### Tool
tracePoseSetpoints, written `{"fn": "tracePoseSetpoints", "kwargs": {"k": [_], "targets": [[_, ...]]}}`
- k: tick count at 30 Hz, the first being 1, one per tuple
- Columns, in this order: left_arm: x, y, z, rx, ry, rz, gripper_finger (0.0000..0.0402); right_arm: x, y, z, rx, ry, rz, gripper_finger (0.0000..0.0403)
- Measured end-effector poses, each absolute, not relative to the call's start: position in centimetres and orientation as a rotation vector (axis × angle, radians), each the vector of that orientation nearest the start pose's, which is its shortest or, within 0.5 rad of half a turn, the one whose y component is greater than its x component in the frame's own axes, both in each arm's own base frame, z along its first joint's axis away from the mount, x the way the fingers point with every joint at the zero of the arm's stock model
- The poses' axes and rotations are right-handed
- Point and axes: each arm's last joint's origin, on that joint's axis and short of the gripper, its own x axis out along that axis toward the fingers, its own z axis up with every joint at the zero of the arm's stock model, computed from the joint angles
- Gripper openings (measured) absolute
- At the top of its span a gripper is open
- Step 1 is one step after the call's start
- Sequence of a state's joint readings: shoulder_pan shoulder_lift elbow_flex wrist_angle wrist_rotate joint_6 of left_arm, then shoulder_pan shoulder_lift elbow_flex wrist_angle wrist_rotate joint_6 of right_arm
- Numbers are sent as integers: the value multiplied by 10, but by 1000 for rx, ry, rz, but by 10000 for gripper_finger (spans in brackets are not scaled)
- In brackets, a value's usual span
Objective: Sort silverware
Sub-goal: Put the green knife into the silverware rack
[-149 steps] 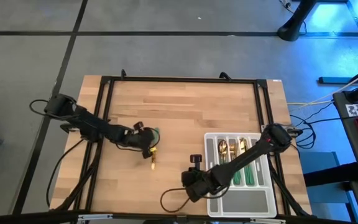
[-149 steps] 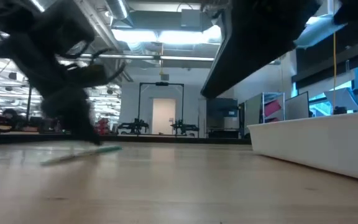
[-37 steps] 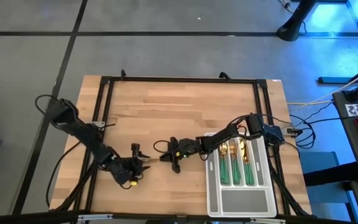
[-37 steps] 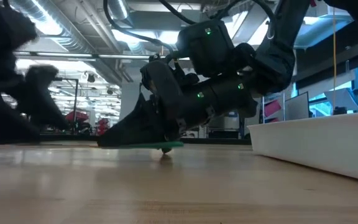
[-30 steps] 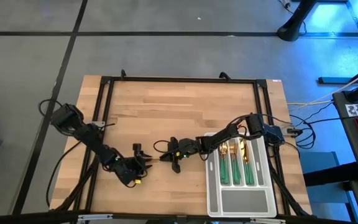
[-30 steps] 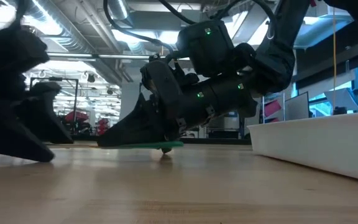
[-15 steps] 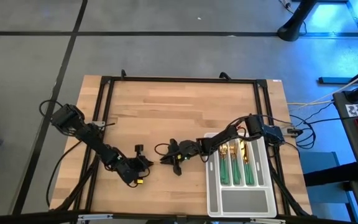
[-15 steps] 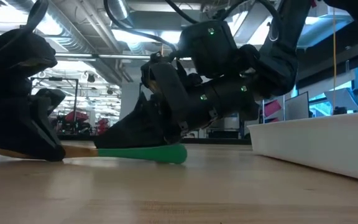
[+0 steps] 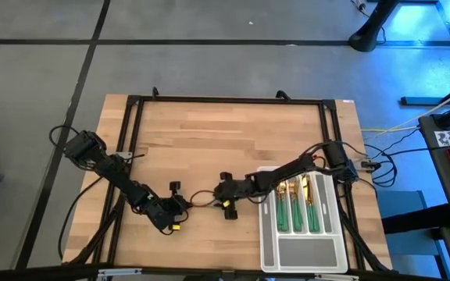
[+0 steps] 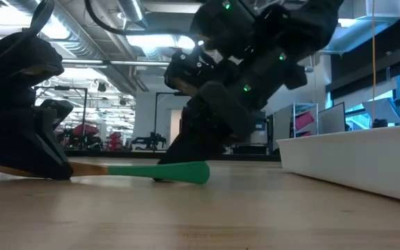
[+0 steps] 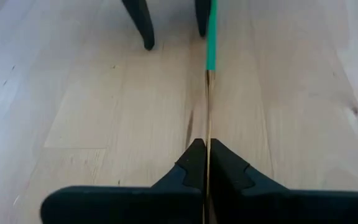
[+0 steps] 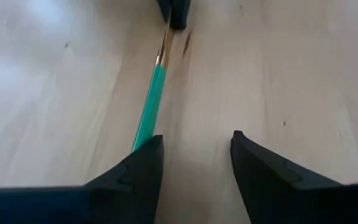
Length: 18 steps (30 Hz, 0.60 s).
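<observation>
One piece of silverware lies between my two grippers near the table's middle, with a green handle (image 10: 165, 171) and a thin gold neck (image 11: 207, 93). My left gripper (image 11: 205, 146) is shut on its gold end, and the head sticks out behind the fingers. My right gripper (image 12: 194, 140) stands open at the handle's free end (image 12: 146, 121), which runs in beside one finger. In the high view the left gripper (image 9: 180, 208) and right gripper (image 9: 212, 200) face each other. More silverware (image 9: 295, 204) lies in the pale divided tray (image 9: 300, 251). My left gripper pinches the gold neck (image 11: 207, 132) between its two fingers, coming down at a slant from the table's left, in line with the piece. The handle sticks out toward the right gripper, level and low over the wood. My right gripper: the handle's end lies by the outer side of one finger (image 12: 146, 155); I cannot tell whether they touch.
The tray's white wall (image 10: 353, 156) stands close on the right of both grippers. A black frame (image 9: 225, 100) runs around the table top. Bare wood (image 9: 233, 140) stretches toward the far edge.
My left gripper has moved toward the right gripper and shut on the gold end of the piece. My right gripper has opened, let go of the green handle, drawn back a little toward the tray and tipped up. The piece has stayed level.
</observation>
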<state>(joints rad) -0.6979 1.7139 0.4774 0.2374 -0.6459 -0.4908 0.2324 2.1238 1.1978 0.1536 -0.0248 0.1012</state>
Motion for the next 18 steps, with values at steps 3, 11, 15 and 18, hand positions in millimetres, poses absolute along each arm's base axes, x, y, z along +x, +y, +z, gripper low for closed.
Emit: {"fn": "tracePoseSetpoints", "kwargs": {"k": [3,11,15,18], "targets": [[198,-144,77,157,758,141,2,409,108,102,-38,799,151,177],[198,-144,77,150,758,142,1,409,109,145,-119,864,9,161],[198,-144,77,149,757,143,1,413,114,157,-62,810,46,161],[198,-144,77,146,757,143,1,418,124,159,-12,726,70,160]]}}
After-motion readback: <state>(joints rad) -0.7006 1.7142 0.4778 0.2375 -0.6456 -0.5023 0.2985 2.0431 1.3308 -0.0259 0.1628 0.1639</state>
